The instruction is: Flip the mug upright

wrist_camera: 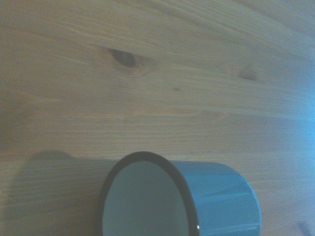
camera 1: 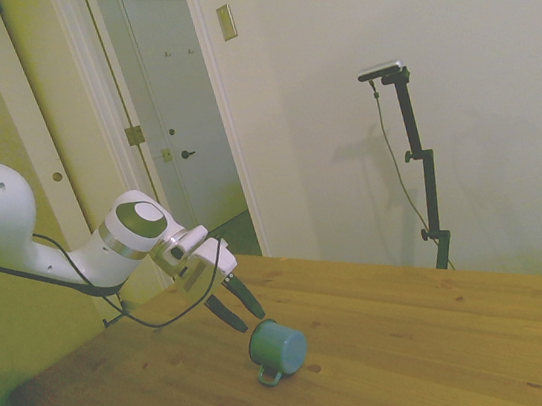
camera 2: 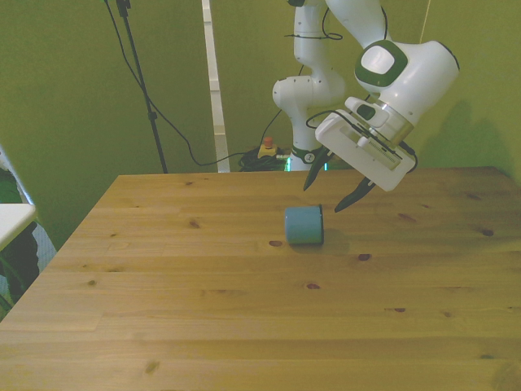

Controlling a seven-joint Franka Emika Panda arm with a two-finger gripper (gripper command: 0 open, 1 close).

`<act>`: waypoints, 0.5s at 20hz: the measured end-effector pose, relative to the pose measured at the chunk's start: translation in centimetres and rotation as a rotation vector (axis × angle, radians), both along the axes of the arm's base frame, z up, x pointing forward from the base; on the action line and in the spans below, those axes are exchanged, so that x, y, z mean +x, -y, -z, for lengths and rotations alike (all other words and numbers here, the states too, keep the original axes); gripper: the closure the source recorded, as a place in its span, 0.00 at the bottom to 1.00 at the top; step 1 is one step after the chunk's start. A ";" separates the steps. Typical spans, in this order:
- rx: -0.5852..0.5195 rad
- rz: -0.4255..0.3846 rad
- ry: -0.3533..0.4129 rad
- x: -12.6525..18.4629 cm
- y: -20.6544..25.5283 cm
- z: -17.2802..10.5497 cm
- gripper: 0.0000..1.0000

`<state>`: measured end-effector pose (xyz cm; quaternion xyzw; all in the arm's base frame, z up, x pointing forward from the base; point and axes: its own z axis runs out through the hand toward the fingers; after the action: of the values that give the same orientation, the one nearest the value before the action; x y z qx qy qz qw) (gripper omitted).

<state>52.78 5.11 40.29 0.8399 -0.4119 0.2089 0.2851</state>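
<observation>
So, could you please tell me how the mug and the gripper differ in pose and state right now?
The mug lies on its side on the table, while the gripper hangs tilted in the air just behind it, not touching. The mug is teal and rounded; the gripper is white with dark fingers, spread open. Neither holds anything: the wrist view shows the mug's inside empty.

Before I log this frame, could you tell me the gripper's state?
Gripper: open, empty, above the mug.
</observation>
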 end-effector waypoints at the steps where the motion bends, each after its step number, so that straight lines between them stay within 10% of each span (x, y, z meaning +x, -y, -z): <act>1: -0.019 0.007 -0.003 -0.1 -0.1 0.2 0.00; 10: -0.182 0.075 0.022 1.5 1.1 1.7 0.00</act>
<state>54.30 4.05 38.61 0.7922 -0.4255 0.2438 0.3632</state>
